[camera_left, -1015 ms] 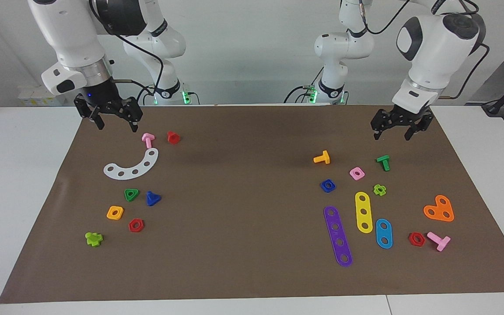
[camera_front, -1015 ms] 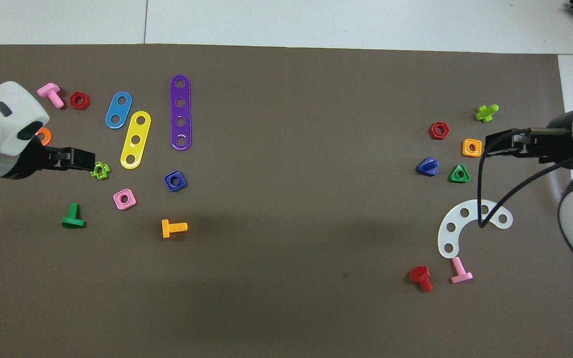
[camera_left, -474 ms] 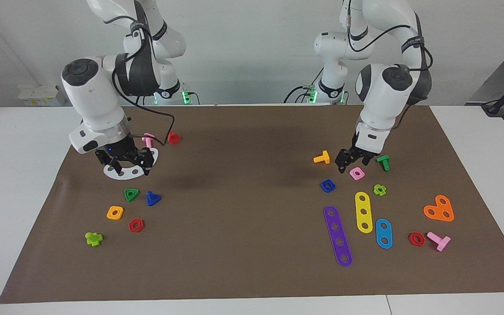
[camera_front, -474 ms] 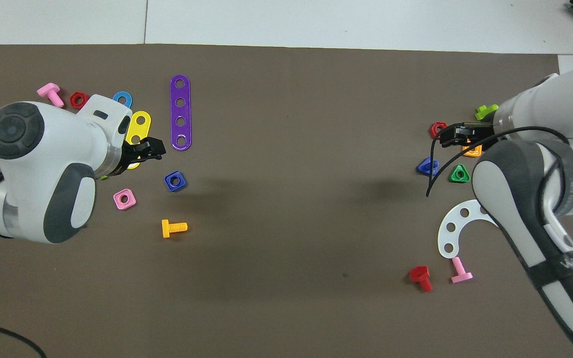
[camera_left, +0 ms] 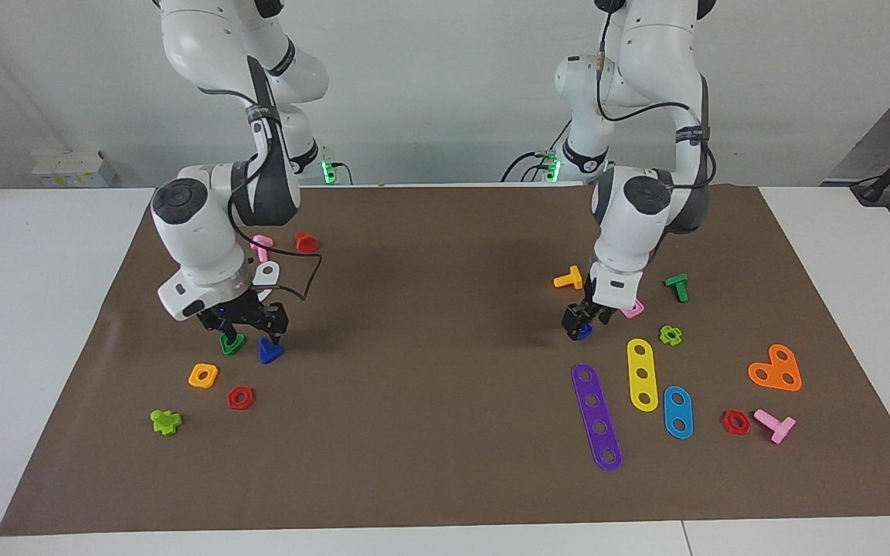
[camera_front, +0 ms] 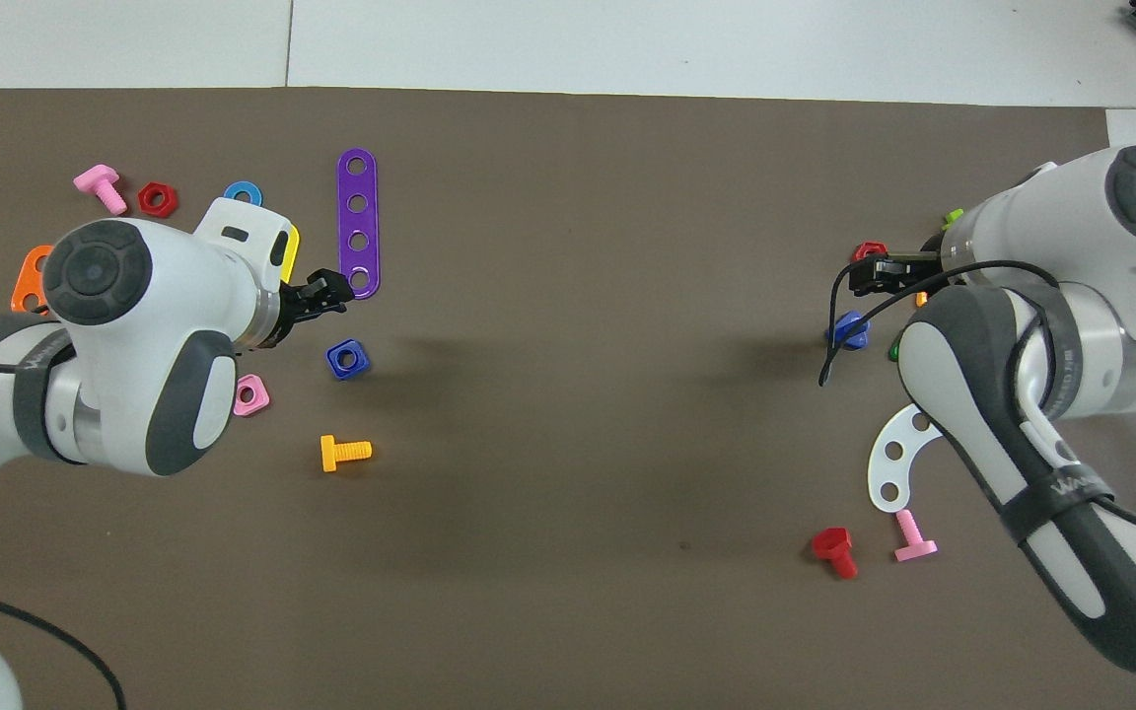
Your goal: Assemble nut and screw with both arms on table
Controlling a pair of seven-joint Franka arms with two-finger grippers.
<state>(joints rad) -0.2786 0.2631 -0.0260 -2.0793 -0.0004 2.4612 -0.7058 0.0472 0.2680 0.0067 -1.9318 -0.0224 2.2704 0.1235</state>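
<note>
The blue square nut (camera_left: 584, 333) (camera_front: 347, 359) lies on the brown mat (camera_left: 429, 401) toward the left arm's end. My left gripper (camera_left: 580, 320) (camera_front: 326, 293) hangs open just over it, and its tips hide part of the nut in the facing view. The blue screw with the triangular head (camera_left: 269, 352) (camera_front: 849, 330) lies toward the right arm's end. My right gripper (camera_left: 249, 330) (camera_front: 869, 276) is open and empty, low over the gap between the screw and the green triangular nut (camera_left: 232, 344).
A pink square nut (camera_left: 633, 310), an orange screw (camera_left: 568, 279), and purple (camera_left: 596, 417) and yellow (camera_left: 643, 374) strips lie around the blue nut. An orange-yellow nut (camera_left: 203, 375), a red hex nut (camera_left: 240, 398) and a white curved strip (camera_left: 267, 272) lie near the screw.
Both arms have come down and forward from near their bases. The left gripper moved from beside the pink nut to over the blue nut; the right gripper moved from higher up to over the screw.
</note>
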